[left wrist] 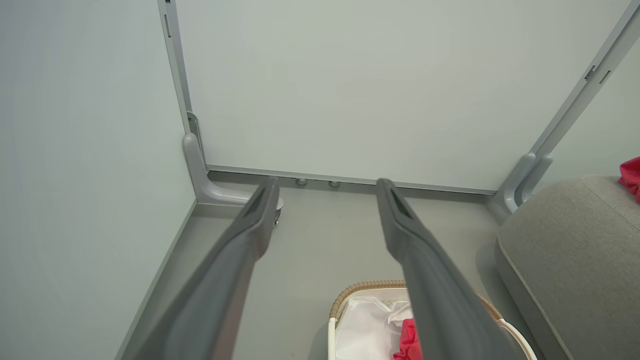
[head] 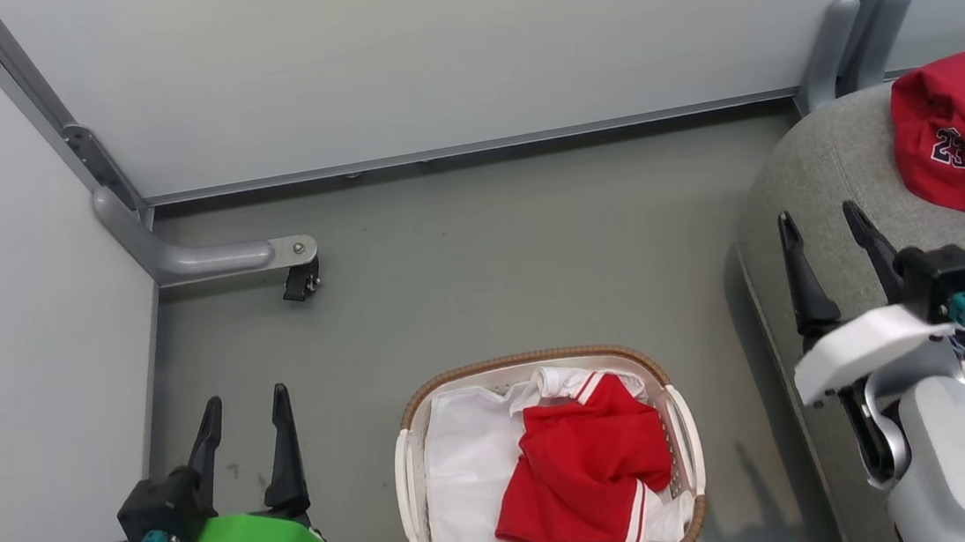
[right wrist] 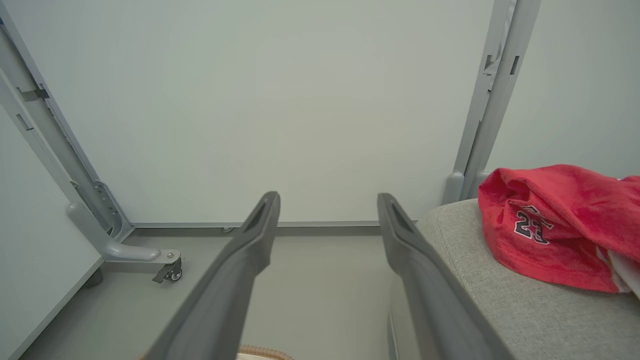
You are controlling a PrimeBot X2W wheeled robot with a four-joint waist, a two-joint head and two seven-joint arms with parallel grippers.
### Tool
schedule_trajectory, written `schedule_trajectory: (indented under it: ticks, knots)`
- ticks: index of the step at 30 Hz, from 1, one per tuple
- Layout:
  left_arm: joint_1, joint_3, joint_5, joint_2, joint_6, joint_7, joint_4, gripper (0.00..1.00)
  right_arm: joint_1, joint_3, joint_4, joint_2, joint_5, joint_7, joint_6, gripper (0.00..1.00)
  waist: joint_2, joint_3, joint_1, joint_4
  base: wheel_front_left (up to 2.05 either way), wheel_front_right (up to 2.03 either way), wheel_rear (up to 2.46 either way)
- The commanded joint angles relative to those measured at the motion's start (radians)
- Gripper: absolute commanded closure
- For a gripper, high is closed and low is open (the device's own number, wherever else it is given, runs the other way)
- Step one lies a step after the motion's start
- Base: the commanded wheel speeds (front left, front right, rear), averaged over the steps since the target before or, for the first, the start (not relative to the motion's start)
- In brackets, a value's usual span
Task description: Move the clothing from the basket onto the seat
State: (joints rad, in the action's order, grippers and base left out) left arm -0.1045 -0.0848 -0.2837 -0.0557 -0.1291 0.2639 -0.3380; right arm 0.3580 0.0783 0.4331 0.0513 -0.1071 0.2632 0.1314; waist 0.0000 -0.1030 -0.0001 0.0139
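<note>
When reaching, both pairs of jaws open and empty, for the red shirt (head: pixel 590 464) crumpled in the basket (head: pixel 535 359), with the other red garment (head: pixel 964 127) already on the seat (head: pixel 836 175), may pinch the white liner (head: pixel 465 458) beneath too and drag the basket over.

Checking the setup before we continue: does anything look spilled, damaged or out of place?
Nothing stands out: the red garment marked 23 lies on the seat, the other red garment sits crumpled inside the upright basket.
</note>
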Motion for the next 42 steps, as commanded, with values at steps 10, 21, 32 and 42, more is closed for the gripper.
schedule_trajectory:
  ticks: [10, 21, 32, 42]
  knots:
    - [0.061, 0.007, -0.005, 0.005, -0.002, 0.001, -0.008, 0.00, -0.175, -0.035, -0.051, 0.001, -0.097, 0.002, -0.001, 0.00, 0.0000, 0.050, 0.0001, 0.015, 0.00, 0.00, 0.00]
    - [0.064, -0.011, -0.020, 0.005, -0.002, 0.001, -0.024, 0.00, -0.204, -0.039, -0.064, 0.001, -0.077, 0.002, -0.001, 0.00, 0.0000, 0.065, 0.0001, -0.001, 0.00, 0.00, 0.00]
    - [0.053, -0.018, -0.016, 0.005, -0.002, 0.001, -0.029, 0.00, -0.201, -0.045, -0.067, 0.001, -0.084, 0.002, -0.001, 0.00, 0.0000, 0.062, 0.0001, 0.002, 0.00, 0.00, 0.00]
    - [0.046, -0.022, -0.014, 0.005, -0.002, 0.001, -0.022, 0.00, -0.185, -0.046, -0.068, 0.001, -0.088, 0.002, -0.001, 0.00, 0.0000, 0.045, 0.0001, -0.004, 0.00, 0.00, 0.00]
